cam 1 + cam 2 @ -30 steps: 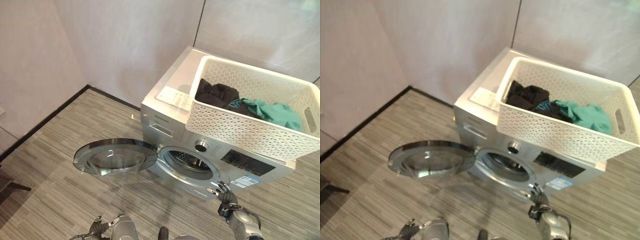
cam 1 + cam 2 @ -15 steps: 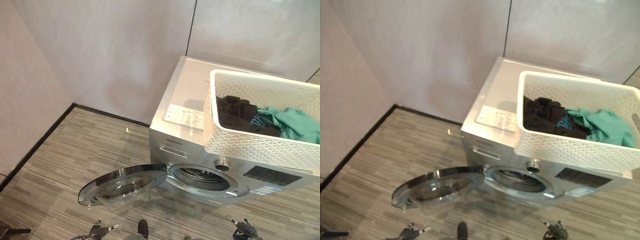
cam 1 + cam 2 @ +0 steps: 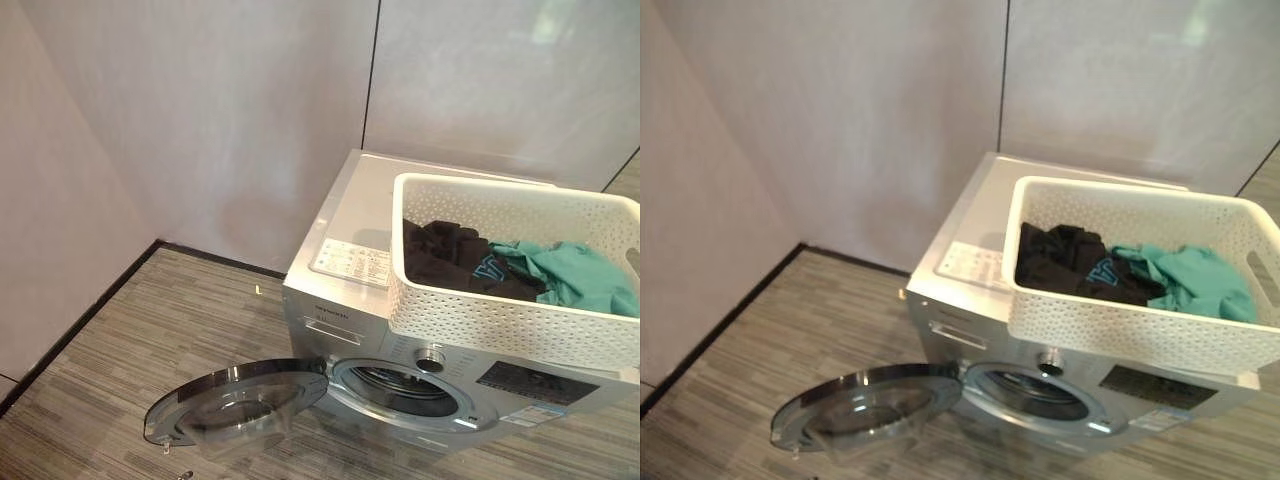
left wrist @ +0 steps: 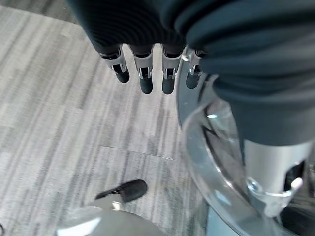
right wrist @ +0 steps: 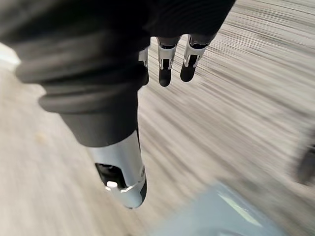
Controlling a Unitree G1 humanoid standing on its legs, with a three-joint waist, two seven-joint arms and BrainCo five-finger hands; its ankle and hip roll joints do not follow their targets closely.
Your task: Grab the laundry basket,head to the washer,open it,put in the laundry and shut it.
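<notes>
You have the white perforated plastic laundry basket (image 3: 500, 325) sitting on top of the silver front-loading washer (image 3: 345, 250), toward its right side; the basket's right end is cut off at the edge of the left eye view. Inside it lie a black garment (image 3: 450, 255) and a teal garment (image 3: 575, 280), touching each other (folds hide what lies beneath). The washer's round glass door (image 3: 235, 405) hangs open to the left, low over the grey striped floor (image 3: 130, 340); the drum opening (image 3: 400, 383) is dark and its inside is hard to make out. A white label panel (image 3: 352, 262) on the washer top and a dark display strip (image 3: 528, 382) carry print too small to read.

Left hand (image 4: 142, 69): fingers straight, holding nothing, hanging just beside the door's glass rim. Right hand (image 5: 172, 64): fingers straight, empty, above blurred floor.
</notes>
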